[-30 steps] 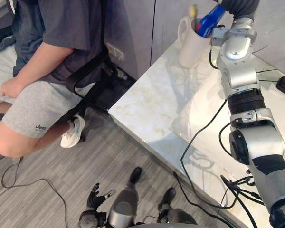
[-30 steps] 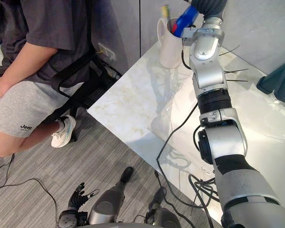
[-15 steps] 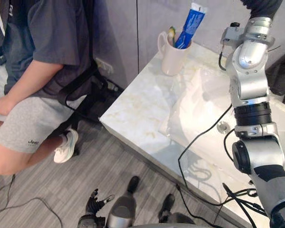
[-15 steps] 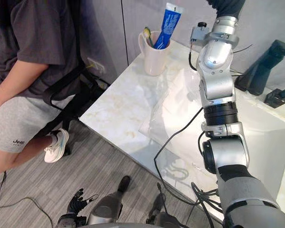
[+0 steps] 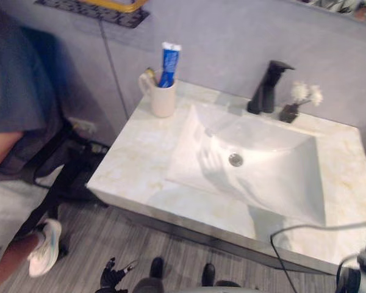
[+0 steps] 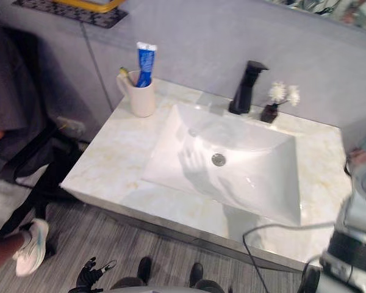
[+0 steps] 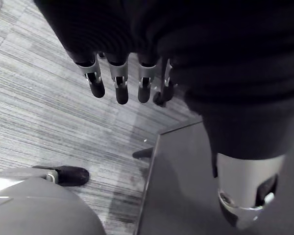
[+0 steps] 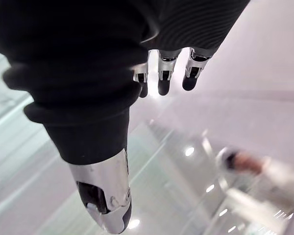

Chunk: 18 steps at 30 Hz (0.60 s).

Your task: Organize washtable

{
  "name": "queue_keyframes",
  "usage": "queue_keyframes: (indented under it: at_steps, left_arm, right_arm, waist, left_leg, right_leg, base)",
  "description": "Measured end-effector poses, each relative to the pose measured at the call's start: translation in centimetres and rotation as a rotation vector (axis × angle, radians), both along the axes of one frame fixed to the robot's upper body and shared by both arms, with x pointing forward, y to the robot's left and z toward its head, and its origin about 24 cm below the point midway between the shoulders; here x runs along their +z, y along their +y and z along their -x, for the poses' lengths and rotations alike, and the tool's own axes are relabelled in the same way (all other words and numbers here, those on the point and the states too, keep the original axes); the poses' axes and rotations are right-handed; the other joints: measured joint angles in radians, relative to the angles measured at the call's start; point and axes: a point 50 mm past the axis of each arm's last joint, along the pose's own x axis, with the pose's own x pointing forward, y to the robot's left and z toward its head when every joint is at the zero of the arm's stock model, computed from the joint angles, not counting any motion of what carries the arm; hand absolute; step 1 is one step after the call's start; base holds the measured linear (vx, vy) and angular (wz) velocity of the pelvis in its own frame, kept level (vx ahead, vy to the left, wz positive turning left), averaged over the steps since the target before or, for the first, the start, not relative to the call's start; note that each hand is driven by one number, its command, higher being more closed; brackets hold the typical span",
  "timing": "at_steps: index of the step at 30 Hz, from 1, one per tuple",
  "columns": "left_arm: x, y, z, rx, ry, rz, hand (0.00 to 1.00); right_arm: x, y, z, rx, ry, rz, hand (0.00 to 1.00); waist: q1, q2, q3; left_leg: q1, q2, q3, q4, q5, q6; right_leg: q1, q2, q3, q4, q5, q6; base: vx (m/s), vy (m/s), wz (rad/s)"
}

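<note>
A mug (image 5: 163,99) holding toothpaste (image 5: 168,63) stands at the table's (image 5: 128,165) back left corner. Left robot hand (image 7: 121,85) and right robot hand (image 8: 164,81) hang empty, fingers straight and apart. A careless reach could topple the mug.

You have soft, even light from above on the counter (image 5: 134,171). The sink (image 5: 274,183) shows bright white, with small glossy highlights on its right slope. A faint grey shadow lies beside the tap (image 5: 266,86). The floor (image 5: 79,256) under the counter's front edge is in shade. In the right wrist view, round light spots (image 8: 188,152) glare on a pale surface. The left wrist view is dim.
</note>
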Motion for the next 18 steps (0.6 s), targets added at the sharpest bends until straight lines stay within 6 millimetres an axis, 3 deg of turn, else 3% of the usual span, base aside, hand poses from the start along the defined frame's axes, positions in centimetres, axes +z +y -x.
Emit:
queue_keyframes:
  at_steps: [2,3,4,7,9,10,11,15,18]
  left_arm:
    - [0.0,-0.2,-0.1,0.022,-0.009,0.014,0.0]
    - [0.0,-0.3,-0.1,0.037,-0.011,0.023,0.0]
    - [0.0,-0.6,-0.2,0.06,-0.021,0.037,0.0]
    - [-0.1,-1.5,-0.7,0.066,-0.036,0.061,0.0]
    - [-0.2,-2.6,-1.0,0.079,-0.046,0.097,0.0]
    - [-0.2,-2.8,-1.0,0.079,-0.048,0.101,0.0]
    - [-0.2,-3.3,-1.3,0.077,-0.054,0.119,0.0]
    - [-0.4,-4.3,-1.8,0.068,-0.057,0.147,0.0]
    - [-0.4,-4.7,-1.7,0.071,-0.052,0.157,0.0]
  right_arm:
    - [-6.1,0.2,2.6,-0.09,0.214,-0.183,0.0]
    - [-7.5,0.5,3.3,-0.108,0.254,-0.232,0.0]
    - [-11.1,1.0,5.3,-0.165,0.359,-0.364,0.0]
    - [-16.2,2.5,7.9,-0.241,0.484,-0.58,0.0]
    - [-20.8,4.6,10.0,-0.279,0.568,-0.815,0.0]
    - [-21.3,4.8,10.1,-0.279,0.579,-0.837,0.0]
    - [-23.1,5.7,10.9,-0.283,0.617,-0.93,0.0]
    - [-27.5,8.8,12.9,-0.248,0.692,-1.197,0.0]
    - [-29.0,10.6,13.2,-0.175,0.726,-1.307,0.0]
  waist:
    - [-0.013,0.008,-0.01]
    - [-0.014,0.011,-0.014]
    - [-0.015,0.019,-0.021]
    - [-0.013,0.034,-0.025]
    - [0.001,0.05,-0.033]
    - [0.005,0.051,-0.033]
    - [0.016,0.054,-0.037]
    - [0.016,0.077,-0.041]
    - [0.03,0.084,-0.044]
  left_leg:
    - [0.012,0.006,0.023,0.0,-0.009,-0.001]
    - [0.015,0.008,0.035,0.0,-0.011,-0.001]
    - [0.019,0.01,0.047,0.006,-0.018,0.0]
    - [0.04,0.012,0.063,0.018,-0.031,0.0]
    - [0.064,0.019,0.099,0.056,-0.07,0.0]
    - [0.062,0.02,0.105,0.06,-0.074,-0.001]
    - [0.061,0.024,0.119,0.071,-0.086,-0.003]
    - [0.068,0.03,0.119,0.065,-0.093,-0.01]
    - [0.073,0.03,0.119,0.057,-0.089,-0.005]
  right_leg:
    - [0.002,0.004,0.018,0.0,0.0,0.0]
    - [0.003,0.004,0.022,0.0,-0.001,0.0]
    - [0.005,0.004,0.023,0.004,-0.003,0.0]
    - [0.021,-0.002,0.017,0.015,-0.012,0.01]
    - [0.039,-0.009,-0.005,0.039,-0.029,0.008]
    - [0.039,-0.011,-0.011,0.043,-0.032,0.012]
    - [0.04,-0.015,-0.026,0.053,-0.035,0.015]
    - [0.038,-0.015,-0.044,0.076,-0.041,0.017]
    - [0.04,-0.015,-0.047,0.079,-0.042,0.017]
  base:
    - [0.0,-0.006,-0.29]
    - [0.0,-0.007,-0.2]
    - [0.01,-0.003,-0.15]
    - [0.01,0.006,-0.14]
    - [0.0,0.02,-0.38]
    - [-0.04,0.01,-0.46]
    - [-0.01,-0.003,-0.21]
    - [0.02,-0.01,-0.01]
    - [0.05,-0.003,0.02]
